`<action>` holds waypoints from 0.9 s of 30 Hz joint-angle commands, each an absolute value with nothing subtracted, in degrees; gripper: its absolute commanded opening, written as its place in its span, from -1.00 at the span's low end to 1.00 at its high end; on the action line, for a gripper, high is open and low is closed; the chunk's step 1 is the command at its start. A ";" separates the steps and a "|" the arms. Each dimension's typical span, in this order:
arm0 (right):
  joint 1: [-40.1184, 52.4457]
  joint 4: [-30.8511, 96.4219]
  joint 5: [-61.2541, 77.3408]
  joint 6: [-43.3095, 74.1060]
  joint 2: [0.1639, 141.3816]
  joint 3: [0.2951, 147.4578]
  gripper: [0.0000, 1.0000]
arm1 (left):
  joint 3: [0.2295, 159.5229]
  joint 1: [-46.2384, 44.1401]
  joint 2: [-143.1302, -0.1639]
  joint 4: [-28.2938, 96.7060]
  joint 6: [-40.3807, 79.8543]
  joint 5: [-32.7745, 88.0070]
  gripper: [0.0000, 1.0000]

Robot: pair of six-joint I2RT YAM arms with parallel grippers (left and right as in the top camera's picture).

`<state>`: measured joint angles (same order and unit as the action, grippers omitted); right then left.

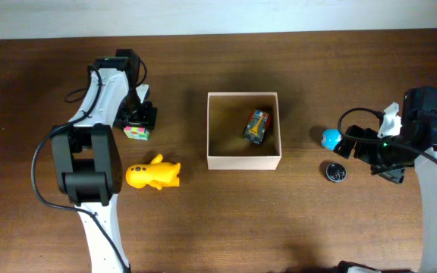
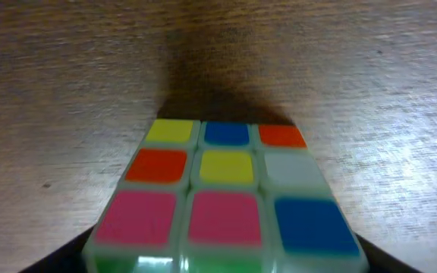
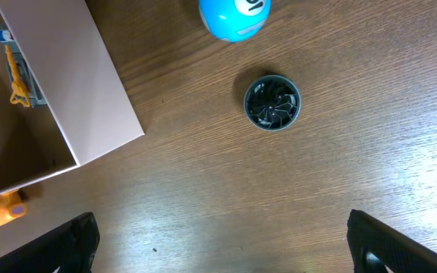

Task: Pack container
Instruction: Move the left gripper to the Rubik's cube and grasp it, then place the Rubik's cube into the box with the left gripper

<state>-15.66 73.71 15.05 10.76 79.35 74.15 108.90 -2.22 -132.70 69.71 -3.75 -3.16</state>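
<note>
Cube lined up for packing

The container (image 1: pixel 243 161) sits mid-table, within reach of both arms, with one small printed toy (image 1: pixel 256 125) inside. The left gripper (image 1: pixel 138 121) is low over the puzzle cube (image 2: pixel 226 197) — whether its fingers pinch it, I cannot tell. The right gripper (image 3: pixel 226 236) hangs spread wide and empty near the blue ball (image 3: pixel 234 15) — probably a later pick.
</note>
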 commanded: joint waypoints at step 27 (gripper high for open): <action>-15.73 73.73 14.35 11.22 79.13 75.18 0.97 | 125.75 -23.86 -118.10 82.08 11.55 4.10 -0.04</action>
<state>-15.66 73.71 14.96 10.76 79.35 74.15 125.01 -19.16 -120.01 82.96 5.80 2.20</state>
